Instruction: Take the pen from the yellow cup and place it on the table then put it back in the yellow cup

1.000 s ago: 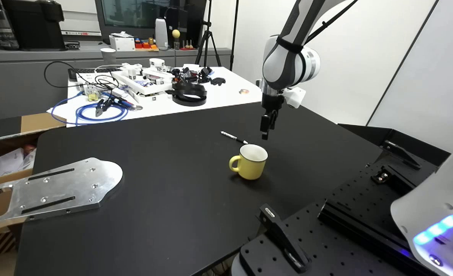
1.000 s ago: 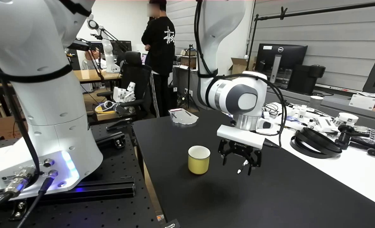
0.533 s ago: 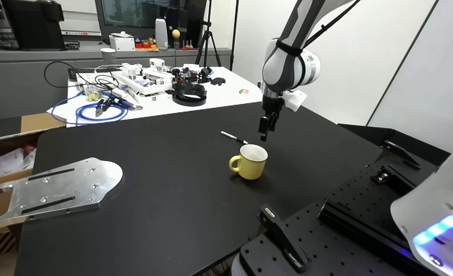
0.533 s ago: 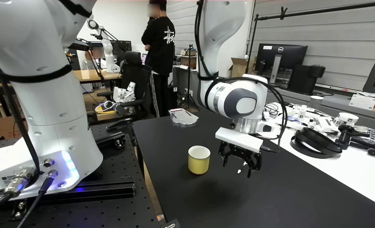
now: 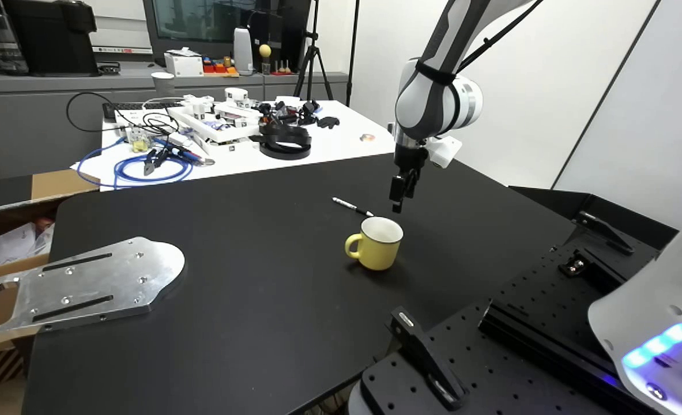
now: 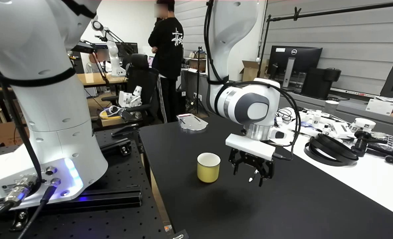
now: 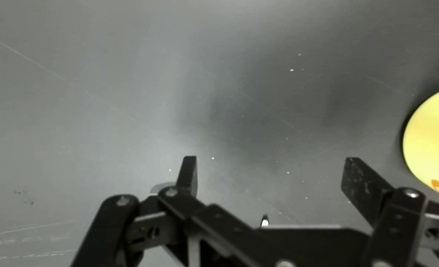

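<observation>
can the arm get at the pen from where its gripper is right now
Probably yes: the gripper is open above the black table, and the pen lies uncovered on it, apart from the yellow cup. The gripper would likely have to shift over before lowering.

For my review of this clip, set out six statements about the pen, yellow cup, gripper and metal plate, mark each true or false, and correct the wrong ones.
1. The pen lies on the black table, outside the yellow cup. True.
2. The cup lies on its side. False: it stands upright.
3. The gripper hangs above the table with its jaws apart. True.
4. The metal plate juts past the table's edge. True.
5. The gripper holds the cup. False: nothing is in its grip, and the cup stands apart from it.
6. The wrist view shows the whole cup. False: the right edge of that picture cuts it off.
</observation>
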